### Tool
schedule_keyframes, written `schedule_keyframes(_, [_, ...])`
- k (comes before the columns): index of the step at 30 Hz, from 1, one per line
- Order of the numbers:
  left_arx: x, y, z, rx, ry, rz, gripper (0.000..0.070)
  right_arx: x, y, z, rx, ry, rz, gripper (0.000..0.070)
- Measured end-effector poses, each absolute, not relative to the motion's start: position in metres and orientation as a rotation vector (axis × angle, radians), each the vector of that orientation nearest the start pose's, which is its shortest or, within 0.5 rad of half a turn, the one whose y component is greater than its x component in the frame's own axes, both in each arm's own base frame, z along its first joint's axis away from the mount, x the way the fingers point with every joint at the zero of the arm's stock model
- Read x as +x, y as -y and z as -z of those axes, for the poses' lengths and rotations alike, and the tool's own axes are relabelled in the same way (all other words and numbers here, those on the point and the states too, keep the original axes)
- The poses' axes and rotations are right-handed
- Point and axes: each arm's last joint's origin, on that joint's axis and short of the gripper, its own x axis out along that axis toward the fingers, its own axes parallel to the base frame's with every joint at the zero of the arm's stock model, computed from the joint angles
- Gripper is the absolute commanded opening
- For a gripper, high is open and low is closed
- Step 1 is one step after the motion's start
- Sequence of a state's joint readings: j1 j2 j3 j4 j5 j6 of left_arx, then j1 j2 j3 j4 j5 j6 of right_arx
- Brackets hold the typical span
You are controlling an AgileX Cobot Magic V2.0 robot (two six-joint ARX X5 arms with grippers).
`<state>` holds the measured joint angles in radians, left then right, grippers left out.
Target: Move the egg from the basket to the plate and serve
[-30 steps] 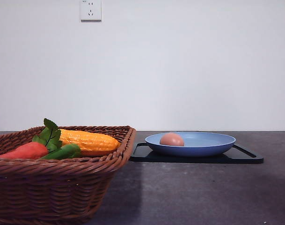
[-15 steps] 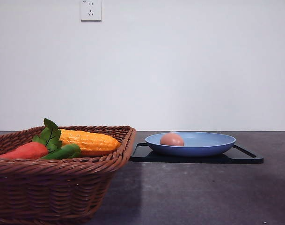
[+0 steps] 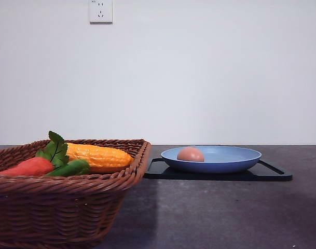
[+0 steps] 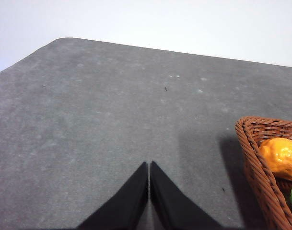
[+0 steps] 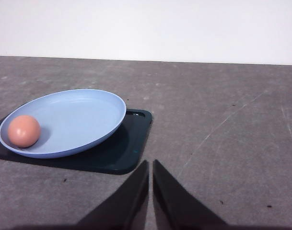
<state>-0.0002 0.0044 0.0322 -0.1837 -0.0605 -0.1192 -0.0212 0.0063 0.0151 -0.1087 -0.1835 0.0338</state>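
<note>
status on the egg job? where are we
Done: egg lies in the plate, which sits on the black tray; basket holds only corn, carrot and a green vegetable. In hand: nothing; left gripper and right gripper are shut and empty. Left: serving, if it means moving the plate or tray.

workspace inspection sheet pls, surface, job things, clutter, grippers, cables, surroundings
surface: dark grey table, faint specks and scratches.
job's things: egg lies in the blue plate, near its left side; plate sits on a flat black tray; wicker basket stands left of the tray, no egg seen in it.
clutter: corn cob, carrot with green leaves and a green vegetable in the basket.
grippers: left gripper shut, above bare table beside the basket; right gripper shut, near the tray's edge; both hold nothing.
cables: nothing seen.
surroundings: plain white wall, wall socket up high.
</note>
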Motion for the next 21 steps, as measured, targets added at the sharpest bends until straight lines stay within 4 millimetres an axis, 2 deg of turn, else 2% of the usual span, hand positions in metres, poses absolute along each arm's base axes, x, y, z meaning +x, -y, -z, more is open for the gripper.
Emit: schedule_keyframes(21, [0.0947, -0.0017, -0.1565, -0.114, -0.152, -0.07, 0.0, 0.0963, -0.0032, -0.1577, 0.044, -0.102, -0.16, 0.0])
